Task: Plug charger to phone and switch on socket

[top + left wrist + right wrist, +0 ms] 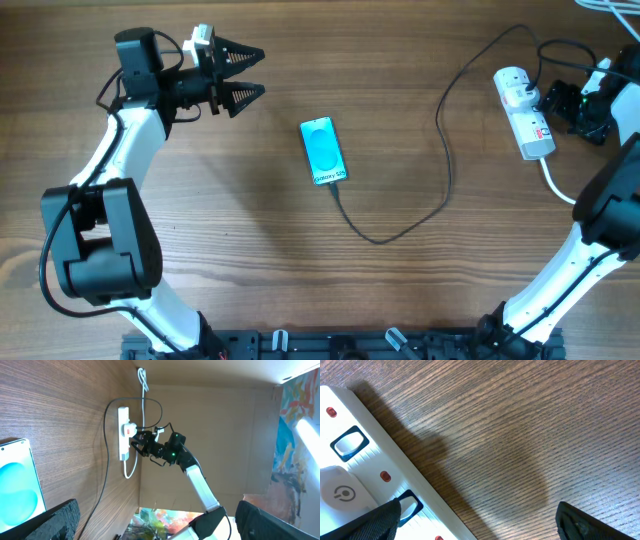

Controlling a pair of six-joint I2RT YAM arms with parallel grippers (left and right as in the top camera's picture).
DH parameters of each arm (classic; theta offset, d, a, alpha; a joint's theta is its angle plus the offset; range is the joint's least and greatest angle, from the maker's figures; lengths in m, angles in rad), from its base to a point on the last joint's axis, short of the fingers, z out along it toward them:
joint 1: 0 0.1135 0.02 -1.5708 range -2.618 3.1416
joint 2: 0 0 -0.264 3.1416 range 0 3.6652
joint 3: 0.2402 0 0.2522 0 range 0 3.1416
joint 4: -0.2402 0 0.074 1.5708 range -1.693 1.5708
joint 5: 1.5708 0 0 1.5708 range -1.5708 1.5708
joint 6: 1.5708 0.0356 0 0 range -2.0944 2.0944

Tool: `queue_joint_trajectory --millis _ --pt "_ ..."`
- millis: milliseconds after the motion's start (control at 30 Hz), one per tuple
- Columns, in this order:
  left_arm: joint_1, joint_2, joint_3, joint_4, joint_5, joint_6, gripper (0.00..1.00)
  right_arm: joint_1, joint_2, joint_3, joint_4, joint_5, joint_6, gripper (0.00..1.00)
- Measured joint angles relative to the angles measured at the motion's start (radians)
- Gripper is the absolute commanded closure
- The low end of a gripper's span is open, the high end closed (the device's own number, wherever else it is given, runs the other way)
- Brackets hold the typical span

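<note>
Charger (446, 150) looked seated in phone (323, 150) mid-table, so I was on the switch step. Right gripper (558, 104) gaped empty beside socket (524, 115). Next, I judged: press rocker (410, 503). Left gripper (258, 72) gaped empty too.

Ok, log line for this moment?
charger: tip at lower edge of phone | left claw: open, apart from phone | right claw: open, at socket switches, contact unclear

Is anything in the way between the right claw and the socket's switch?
No, nothing visible. The open right gripper sits at the socket, one finger overlapping a rocker switch.
</note>
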Motion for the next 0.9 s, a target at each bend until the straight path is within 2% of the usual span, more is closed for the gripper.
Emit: queue_joint_trajectory --millis 900 --pt "0.000 0.000 0.000 0.000 0.000 0.000 0.00 0.000 0.000 0.000 -0.001 -0.030 0.000 0.00"
